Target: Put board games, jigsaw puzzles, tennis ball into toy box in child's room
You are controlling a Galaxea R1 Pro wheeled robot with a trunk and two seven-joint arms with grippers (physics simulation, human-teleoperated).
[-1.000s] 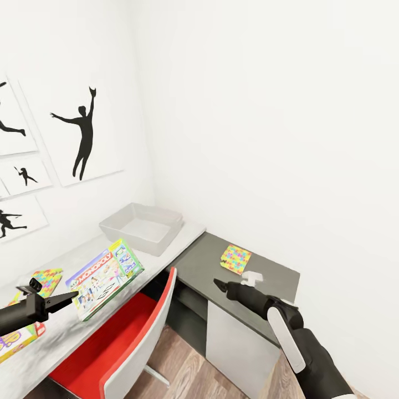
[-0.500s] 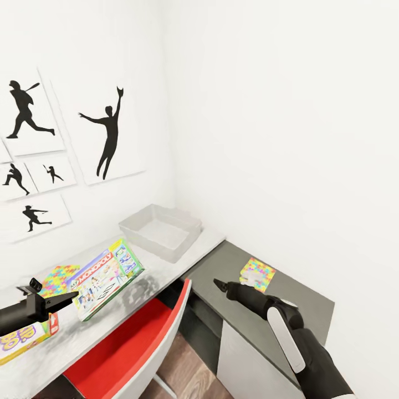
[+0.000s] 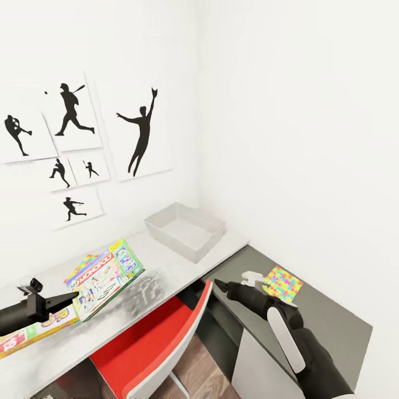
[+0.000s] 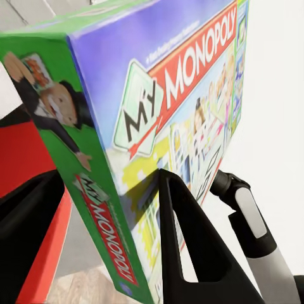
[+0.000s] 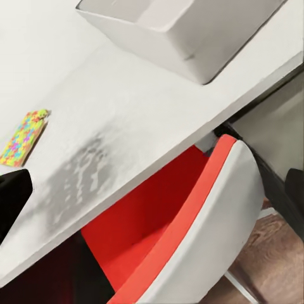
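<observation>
Head view: left claw [image 3: 69, 298] clamped on the lower edge of the green-edged Monopoly board game [image 3: 105, 278], box held tilted above the pale tabletop [image 3: 160, 271], clear of its surface, shadow cast beneath. SKIP-BO board game [image 3: 33, 331] flat on the tabletop at its near left end, partly hidden behind the left arm. Jigsaw puzzle [image 3: 83, 262] flat on the tabletop just behind the held box, mostly covered by it. Toy box [image 3: 185, 230] at the far right corner of the tabletop, against the wall, nothing visible inside. Second jigsaw puzzle [image 3: 282, 284] on the lower dark cabinet top [image 3: 332, 321], near its back edge by the wall, with a small white object [image 3: 250, 276] just beside it. Right claw [image 3: 219, 285] hanging over the gap between tabletop and cabinet, fingers wide apart, nothing in it. Red chair [image 3: 160, 349] tucked under the tabletop's front edge. Black silhouette prints [image 3: 141, 130] on the wall above. Left wrist view: dark fingers [image 4: 190, 247] pinching the Monopoly box [image 4: 164, 120] across its green edge, one finger on the printed face. Right wrist view: tabletop edge [image 5: 158, 171], toy box corner [image 5: 183, 31], one jigsaw puzzle [image 5: 24, 136] flat on the tabletop, red chair back [image 5: 190, 221] below; claw's own fingers wide apart.
</observation>
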